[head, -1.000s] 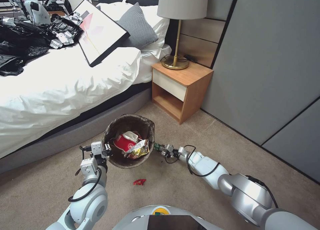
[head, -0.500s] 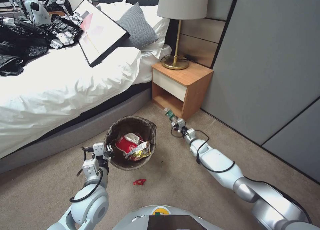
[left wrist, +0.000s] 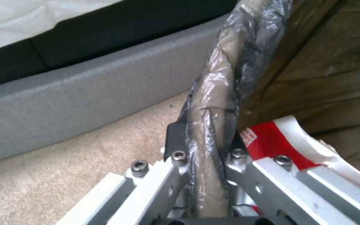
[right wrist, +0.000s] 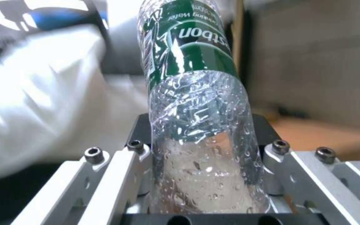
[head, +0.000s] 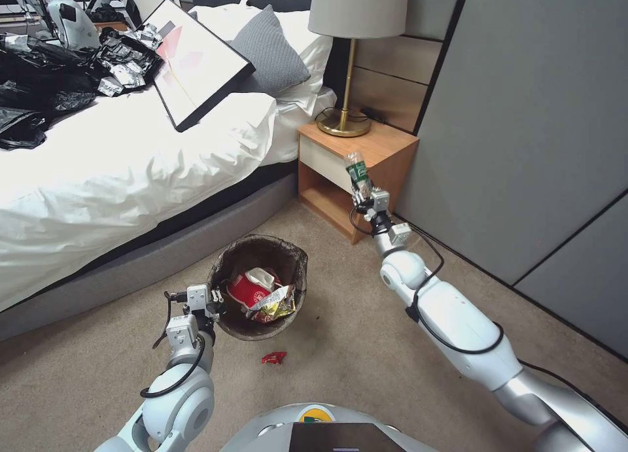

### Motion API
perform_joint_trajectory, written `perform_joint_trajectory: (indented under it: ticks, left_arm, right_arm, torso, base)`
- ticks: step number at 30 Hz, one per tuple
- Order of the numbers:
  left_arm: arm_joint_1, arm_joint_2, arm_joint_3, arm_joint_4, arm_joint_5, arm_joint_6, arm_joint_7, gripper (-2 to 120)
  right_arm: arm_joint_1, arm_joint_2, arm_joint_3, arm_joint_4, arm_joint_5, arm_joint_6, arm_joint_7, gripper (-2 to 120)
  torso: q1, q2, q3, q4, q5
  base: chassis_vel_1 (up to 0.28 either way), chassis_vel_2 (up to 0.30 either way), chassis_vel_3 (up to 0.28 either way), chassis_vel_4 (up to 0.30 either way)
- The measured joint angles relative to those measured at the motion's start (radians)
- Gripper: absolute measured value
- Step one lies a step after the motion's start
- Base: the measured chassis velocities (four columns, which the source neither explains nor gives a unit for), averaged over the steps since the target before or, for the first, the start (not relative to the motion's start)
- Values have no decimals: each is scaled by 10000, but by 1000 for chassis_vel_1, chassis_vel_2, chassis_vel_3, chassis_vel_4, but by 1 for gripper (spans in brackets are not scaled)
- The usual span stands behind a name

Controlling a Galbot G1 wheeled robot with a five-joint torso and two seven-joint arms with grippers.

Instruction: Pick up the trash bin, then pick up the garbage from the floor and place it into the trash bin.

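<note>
While the head view shows the left gripper (head: 210,301) pinching the left rim of the trash bin (head: 288,256), the right gripper (head: 364,194) stands raised before the nightstand (head: 386,154), clamped on the base of a plastic bottle (head: 356,167). The bottle's long axis points up and away; the bin lies below and to the robot's left of it. A red wrapper (head: 273,358) lies on the carpet, just nearer than the bin. In the left wrist view both fingers (left wrist: 176,140) squeeze the bag-covered rim (left wrist: 213,125), a red-and-white cup (left wrist: 288,143) inside. In the right wrist view the fingers (right wrist: 136,153) press the clear bottle (right wrist: 197,103).
</note>
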Motion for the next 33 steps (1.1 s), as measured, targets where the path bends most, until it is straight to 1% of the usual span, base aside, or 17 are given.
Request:
perform_joint_trajectory:
  ticks: [1, 2, 5, 6, 7, 9, 10, 14, 17, 18, 20, 21, 22, 24, 26, 30, 33]
  left_arm:
    - [1, 38, 44, 7, -61, 59, 8, 0]
    - [1, 38, 44, 7, -61, 59, 8, 0]
    - [-9, 133, 137, 41, -75, 105, 58, 0]
    - [-9, 133, 137, 41, -75, 105, 58, 0]
    - [-33, 154, 172, 66, -69, 116, 92, 0]
    - [-49, 174, 216, 112, -39, 119, 111, 0]
    - [-49, 174, 216, 112, -39, 119, 111, 0]
    - [-56, 183, 249, 147, -8, 123, 131, 0]
    - [-77, 183, 251, 153, 0, 126, 135, 0]
    - [-77, 183, 251, 153, 0, 126, 135, 0]
    - [-90, 185, 250, 153, 0, 128, 135, 0]
    - [-105, 185, 248, 152, 0, 128, 135, 0]
    - [-105, 185, 248, 152, 0, 128, 135, 0]
    - [-121, 179, 244, 150, 0, 128, 133, 0]
    - [-125, 175, 241, 147, 0, 129, 132, 0]
    - [-156, 137, 233, 130, 0, 131, 126, 0]
    - [-157, 115, 233, 116, -1, 131, 124, 0]
  right_arm:
    - [-193, -92, 170, 857, 84, -130, 186, 32]
    - [-193, -92, 170, 857, 84, -130, 186, 32]
    - [-517, -550, -10, 2933, 345, -321, 264, 32]
    - [-517, -550, -10, 2933, 345, -321, 264, 32]
    - [-604, -764, -314, 3618, 556, -400, 160, 32]
    - [-633, -951, -749, 4221, 734, -432, -112, 32]
    - [-633, -951, -749, 4221, 734, -432, -112, 32]
    - [-627, -1048, -1361, 4588, 814, -450, -315, 32]
    - [-568, -1087, -2247, 4718, 815, -453, -390, 32]
    - [-568, -1087, -2247, 4718, 815, -453, -390, 32]
    - [-545, -1090, -2788, 4712, 769, -450, -396, 32]
    - [-568, -1066, -3347, 4539, 601, -427, -403, 32]
    - [-568, -1066, -3347, 4539, 601, -427, -403, 32]
    - [-625, -1019, -3799, 4315, 420, -366, -410, 32]
    - [-647, -1002, -3925, 4239, 371, -346, -411, 32]
    - [-819, -888, -4594, 3833, 151, -269, -406, 32]
    - [-846, -823, -4793, 3634, 67, -220, -400, 32]
  torso:
    - [0, 0, 0, -2, 1]
    - [0, 0, 0, -2, 1]
    - [0, 0, 0, 1, -2]
    - [0, 0, 0, 1, -2]
    - [0, 0, 0, -1, 0]
    - [0, 0, 0, -1, -3]
    - [0, 0, 0, -1, -3]
    - [0, 0, 0, 0, -3]
    - [0, 0, 0, 0, -2]
    - [0, 0, 0, 0, -2]
    - [0, 0, 0, 1, -1]
    - [0, 0, 0, 1, -2]
    - [0, 0, 0, 1, -2]
    - [0, 0, 0, 0, -1]
    - [0, 0, 0, 0, -2]
    - [0, 0, 0, 0, -2]
    - [0, 0, 0, -1, -2]
  base:
    - [0, 0, 0, 0]
    - [0, 0, 0, 0]
    - [0, 0, 0, 0]
    - [0, 0, 0, 0]
    - [0, 0, 0, 0]
    - [0, 0, 0, 0]
    - [0, 0, 0, 0]
    - [0, 0, 0, 0]
    - [0, 0, 0, 0]
    - [0, 0, 0, 0]
    - [0, 0, 0, 0]
    - [0, 0, 0, 0]
    - [0, 0, 0, 0]
    - [0, 0, 0, 0]
    - [0, 0, 0, 0]
    - [0, 0, 0, 0]
    - [0, 0, 0, 0]
